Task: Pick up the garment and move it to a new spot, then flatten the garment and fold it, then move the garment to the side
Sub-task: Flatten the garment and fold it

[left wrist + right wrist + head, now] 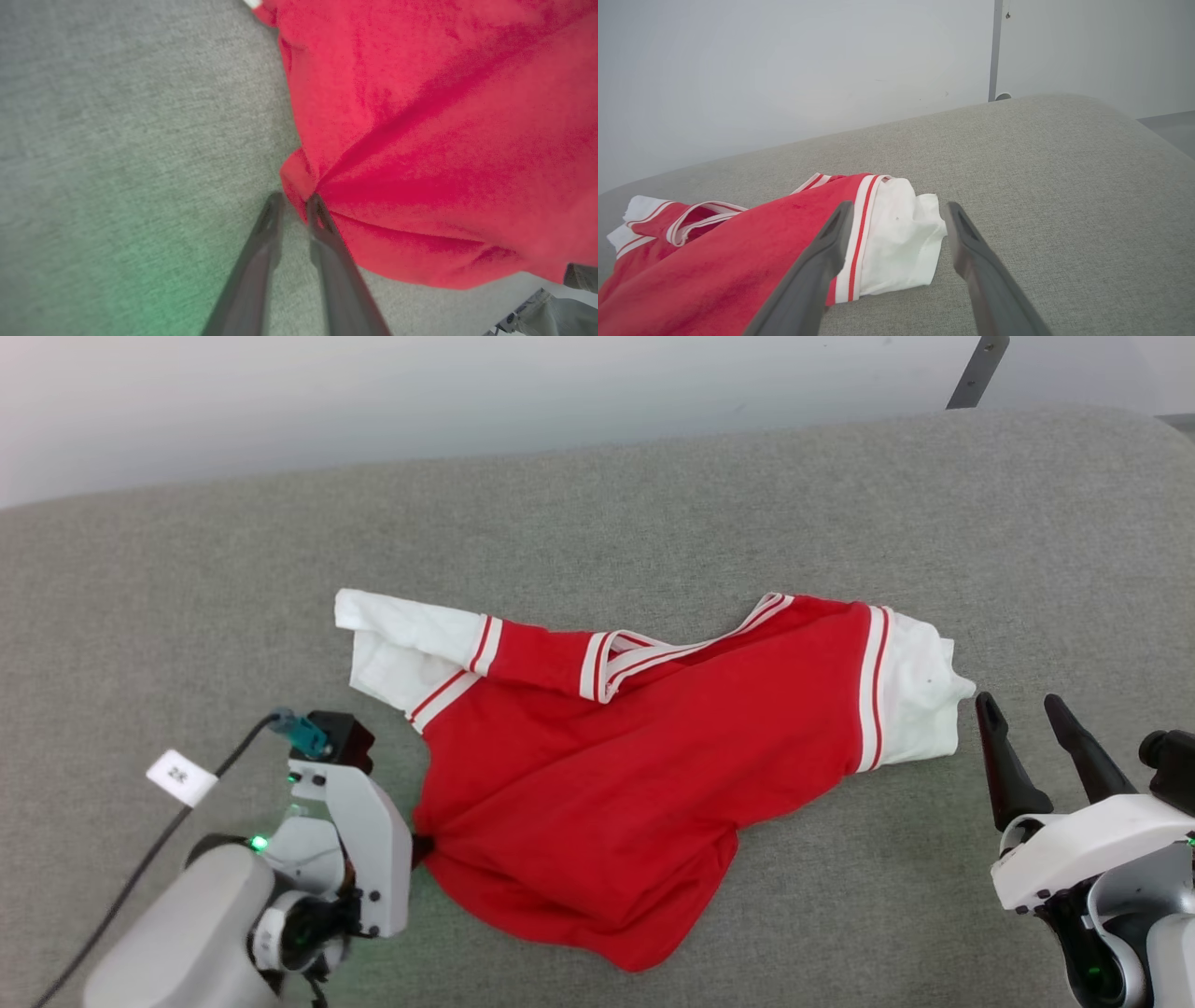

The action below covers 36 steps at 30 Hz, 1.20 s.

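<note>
- You are looking at a robot test room or lab.
- Bare white wall [784, 70] with a grey metal strip [995, 46] running up it.
- Grey fabric-covered work surface [653, 504] with the garment [607, 784] lying on it.
- White paper tag [181, 777] beside a black cable [154, 854].

White right gripper [1018, 702], long dark fingers [1004, 765]

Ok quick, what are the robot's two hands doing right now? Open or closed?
Left gripper: closed, pinching the edge of the garment.
Right gripper: open, holding nothing.
</note>
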{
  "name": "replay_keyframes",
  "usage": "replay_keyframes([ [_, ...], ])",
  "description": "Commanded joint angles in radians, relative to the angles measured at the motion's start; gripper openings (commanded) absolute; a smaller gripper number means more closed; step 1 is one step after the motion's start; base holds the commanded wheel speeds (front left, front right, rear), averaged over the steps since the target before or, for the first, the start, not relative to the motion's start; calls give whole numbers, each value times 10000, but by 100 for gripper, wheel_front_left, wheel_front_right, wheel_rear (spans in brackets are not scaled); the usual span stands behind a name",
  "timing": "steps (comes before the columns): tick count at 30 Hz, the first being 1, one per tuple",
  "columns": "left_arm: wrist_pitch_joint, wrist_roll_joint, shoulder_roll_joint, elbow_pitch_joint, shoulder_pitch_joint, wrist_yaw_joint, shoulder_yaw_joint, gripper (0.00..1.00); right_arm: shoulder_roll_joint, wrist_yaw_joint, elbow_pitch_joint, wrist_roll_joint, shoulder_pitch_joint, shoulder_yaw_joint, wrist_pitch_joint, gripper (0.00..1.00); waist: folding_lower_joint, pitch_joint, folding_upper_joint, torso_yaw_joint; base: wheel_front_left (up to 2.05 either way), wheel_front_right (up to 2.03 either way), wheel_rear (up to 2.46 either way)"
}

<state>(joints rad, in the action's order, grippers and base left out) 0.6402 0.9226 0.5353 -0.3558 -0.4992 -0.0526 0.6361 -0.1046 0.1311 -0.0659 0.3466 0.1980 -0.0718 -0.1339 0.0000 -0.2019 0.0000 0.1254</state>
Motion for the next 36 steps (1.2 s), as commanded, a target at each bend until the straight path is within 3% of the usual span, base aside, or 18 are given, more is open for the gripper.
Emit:
replay_keyframes([
  [1, 72, 61, -297, -397, 455, 65, 283, 0, -31, -7, 17, -40, -7, -28, 36, 100, 0, 29, 0, 8, 0, 0, 0],
  [9, -352, 273, -430, -550, 826, 335, 238, 0, -195, -7, 41, -147, -119, -275, 38, 100, 0, 396, 0, -183, 0, 0, 0],
  [14, -372, 327, -268, 215, 1228, 142, 234, 0, -218, -7, 114, -189, -259, -405, -51, 100, 0, 605, 0, -390, 0, 0, 0],
  [18, -325, 366, -35, 1206, 1675, -170, 213, 0, -204, -7, 214, -254, -279, -483, -116, 100, 0, 683, 0, -554, 0, 0, 0],
  [30, 409, 189, 1298, 4011, 3544, -1802, 336, 0, -191, -7, 327, -198, -435, -519, -232, 100, 0, 628, 0, -761, 0, 0, 0],
  [34, 168, 282, 1405, 4472, 3889, -2060, 144, 0, -192, -7, 323, -177, -445, -553, -215, 100, 0, 561, 0, -765, 0, 0, 0],
  [35, 61, 224, 1416, 4537, 3886, -2117, 86, 4, -187, -7, 325, -167, -431, -547, -210, 100, 0, 541, 0, -755, 0, 0, 0],
  [36, 6, 169, 1442, 4592, 3883, -2111, 71, 28, -180, -7, 318, -163, -426, -540, -203, 100, 0, 525, 0, -748, 0, 0, 0],
])
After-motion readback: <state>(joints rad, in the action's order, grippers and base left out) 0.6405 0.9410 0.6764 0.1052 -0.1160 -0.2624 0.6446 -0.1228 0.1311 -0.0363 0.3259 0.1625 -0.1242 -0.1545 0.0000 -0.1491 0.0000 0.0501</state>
